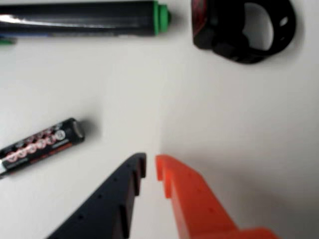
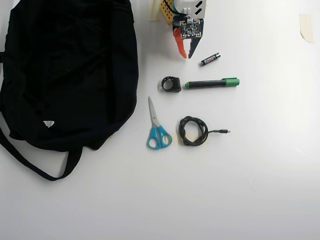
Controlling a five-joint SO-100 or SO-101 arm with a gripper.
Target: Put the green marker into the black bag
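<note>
Five small things lie scattered on the white tabletop (image 2: 260, 165) to the right of the black bag (image 2: 70, 70), which fills the upper left of the overhead view. Among them the green marker (image 2: 212, 83) lies flat, right of centre in the upper half, its long axis running left to right across the frame, capped end toward the right. A black ring-shaped clip (image 2: 171, 84) sits just off its left tip and a short battery (image 2: 210, 59) lies just above it.

Higher up, near the top edge, hangs the tool (image 2: 186, 53), its orange and black fingers nearly together with only a thin gap between them and nothing held; in the wrist view (image 1: 150, 167) the marker's tail end (image 1: 89, 19) shows along the top edge.

By my reckoning the marker is light, stiff and smooth (round too, so it may roll). A grip across the middle of the barrel, fingers square to its length, looks safest.
</note>
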